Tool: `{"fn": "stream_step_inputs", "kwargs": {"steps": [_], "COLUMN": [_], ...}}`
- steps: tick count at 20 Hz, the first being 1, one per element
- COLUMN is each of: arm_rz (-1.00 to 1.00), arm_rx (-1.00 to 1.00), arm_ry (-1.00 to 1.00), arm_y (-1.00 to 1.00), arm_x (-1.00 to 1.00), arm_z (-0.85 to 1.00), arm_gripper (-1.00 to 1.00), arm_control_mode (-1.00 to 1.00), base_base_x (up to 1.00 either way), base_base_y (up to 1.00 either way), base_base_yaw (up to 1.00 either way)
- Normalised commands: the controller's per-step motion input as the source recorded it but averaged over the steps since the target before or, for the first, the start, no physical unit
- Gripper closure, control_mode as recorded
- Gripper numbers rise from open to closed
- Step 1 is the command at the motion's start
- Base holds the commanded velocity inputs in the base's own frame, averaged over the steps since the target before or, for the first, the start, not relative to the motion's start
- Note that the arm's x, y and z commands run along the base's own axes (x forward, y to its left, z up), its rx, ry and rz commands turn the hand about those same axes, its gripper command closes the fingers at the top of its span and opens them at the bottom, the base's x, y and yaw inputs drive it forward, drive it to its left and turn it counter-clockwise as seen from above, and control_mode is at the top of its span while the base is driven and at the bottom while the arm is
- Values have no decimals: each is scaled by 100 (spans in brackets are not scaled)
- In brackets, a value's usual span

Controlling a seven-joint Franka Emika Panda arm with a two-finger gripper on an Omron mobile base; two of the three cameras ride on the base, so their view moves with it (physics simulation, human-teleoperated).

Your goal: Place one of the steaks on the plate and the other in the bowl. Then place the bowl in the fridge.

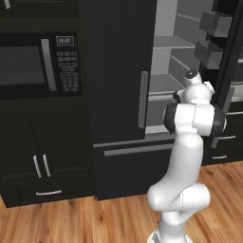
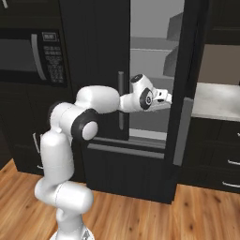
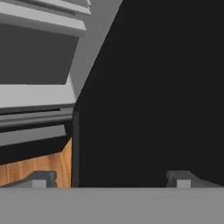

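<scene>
Though the microwave [image 1: 40,64] carries a keypad, its markings are too blurred to read. The arm reaches forward from a bent elbow, forearm level, hand pushed into the gap of the fridge [image 2: 140,93]. The gripper [image 3: 109,180] stands wide and empty — one fingertip [image 3: 41,178] off to each side. Straight ahead of it is the inner face of the open right door [image 3: 153,87]; beside that face, pale shelves [image 3: 37,94] and a strip of wooden floor [image 3: 37,166]. Steaks and bowl cannot be made out — nothing lies between the fingers.
</scene>
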Motion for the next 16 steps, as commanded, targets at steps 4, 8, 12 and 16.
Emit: {"fn": "stream_step_inputs", "kwargs": {"steps": [4,8,12,16], "arm_rz": [-1,0,4,2], "arm_rx": [0,0,0,0], "arm_ry": [-6,-9,-20,-19], "arm_y": [-100,-51,18,53], "arm_x": [-84,-51,-53,-41], "arm_z": [-14,4,70,98], "arm_gripper": [-100,-100,-100,-100], "arm_control_mode": [-100,-100,-100,-100], "base_base_x": [0,0,0,0], "base_base_y": [0,0,0,0], "base_base_yaw": [0,0,0,0]}}
